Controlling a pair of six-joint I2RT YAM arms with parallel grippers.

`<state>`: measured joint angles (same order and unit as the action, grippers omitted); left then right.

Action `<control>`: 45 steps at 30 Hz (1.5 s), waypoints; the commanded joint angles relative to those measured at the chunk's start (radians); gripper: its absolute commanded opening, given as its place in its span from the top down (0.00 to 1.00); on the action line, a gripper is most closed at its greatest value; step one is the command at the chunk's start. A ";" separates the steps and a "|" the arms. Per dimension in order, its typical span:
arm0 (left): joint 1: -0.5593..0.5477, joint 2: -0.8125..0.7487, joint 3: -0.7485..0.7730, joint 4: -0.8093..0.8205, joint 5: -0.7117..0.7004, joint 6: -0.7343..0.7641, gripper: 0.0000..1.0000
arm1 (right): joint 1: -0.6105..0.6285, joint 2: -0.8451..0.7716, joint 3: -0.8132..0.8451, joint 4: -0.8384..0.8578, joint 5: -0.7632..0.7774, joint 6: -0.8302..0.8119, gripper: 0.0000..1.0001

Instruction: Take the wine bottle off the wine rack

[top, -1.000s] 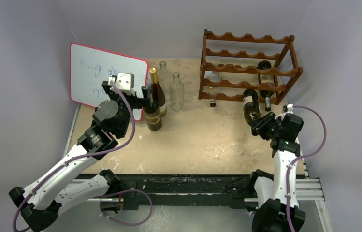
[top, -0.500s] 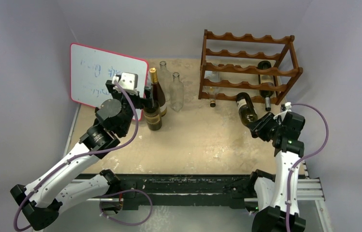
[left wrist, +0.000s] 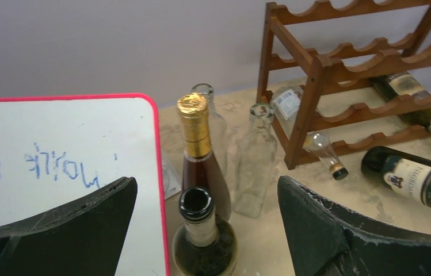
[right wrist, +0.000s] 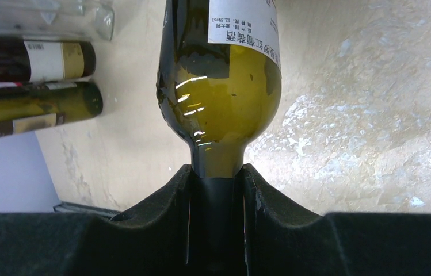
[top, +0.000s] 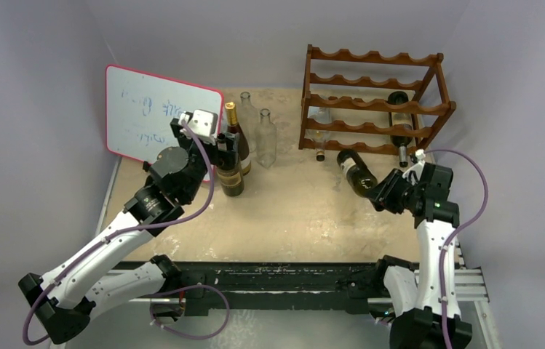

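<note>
The reddish-brown wine rack (top: 375, 102) (left wrist: 316, 75) stands at the back right. A dark green wine bottle (top: 355, 173) (right wrist: 218, 86) (left wrist: 417, 178) with a white label lies tilted in front of the rack, clear of its rails. My right gripper (top: 389, 193) (right wrist: 217, 178) is shut on its neck. A second dark bottle (top: 400, 120) (left wrist: 408, 92) rests in the rack. My left gripper (top: 220, 145) (left wrist: 204, 201) is open over an upright uncorked dark bottle (top: 230, 178) (left wrist: 198, 230); the neck stands between the fingers without touching them.
A red-edged whiteboard (top: 156, 120) leans at the back left. Beside the uncorked bottle stand a gold-capped bottle (top: 234, 134) and two clear glass bottles (top: 265, 138). A clear bottle (top: 320, 138) lies in the rack's lowest tier.
My right gripper has carried the wine bottle leftward and away from the rack, tipping it more upright. The left gripper has shifted right, closer over the uncorked bottle, jaws slightly narrower.
</note>
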<state>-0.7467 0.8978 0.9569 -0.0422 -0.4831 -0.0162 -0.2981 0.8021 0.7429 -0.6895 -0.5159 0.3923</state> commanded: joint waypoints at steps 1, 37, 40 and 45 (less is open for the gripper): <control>0.004 0.011 0.023 0.041 0.144 -0.020 0.09 | 0.052 0.011 0.114 0.043 -0.078 -0.073 1.00; -0.526 0.502 0.218 -0.104 0.190 0.299 0.07 | 0.381 0.146 0.258 -0.069 -0.214 -0.222 1.00; -0.568 0.561 0.231 -0.096 0.153 0.393 0.07 | 0.396 0.159 0.261 -0.069 -0.216 -0.224 1.00; -0.571 0.651 0.241 -0.005 0.102 0.479 0.04 | 0.419 0.169 0.254 -0.057 -0.219 -0.228 1.00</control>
<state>-1.3235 1.5017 1.1538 -0.1356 -0.2840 0.3317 0.1040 0.9779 0.9379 -0.8322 -0.6323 0.1871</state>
